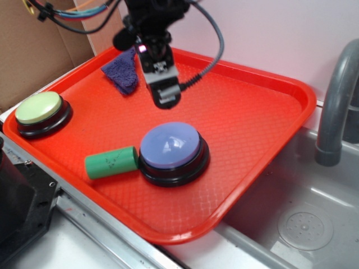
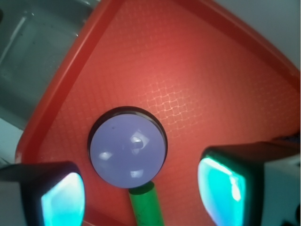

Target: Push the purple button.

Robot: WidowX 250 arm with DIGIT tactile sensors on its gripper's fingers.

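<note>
Exterior: my arm comes down from the top edge, wrist pointing down, claw hanging above the red tray, touching nothing. From here I can't tell how the jaws stand. Count: two buttons, one green cylinder, one purple cloth. The purple button sits mid-tray, front of and below the claw, apart from it. The cylinder lies on its side, one end touching the button's black base. The green button is at the tray's left corner, well apart. The cloth lies at the back of the tray, just left of the claw. A sink and a grey faucet are on the right.

Wrist: both fingers show at the bottom corners, spread wide, nothing between them, so the claw is released. The purple button lies between the fingers and slightly ahead, no contact. The cylinder pokes in below it.
</note>
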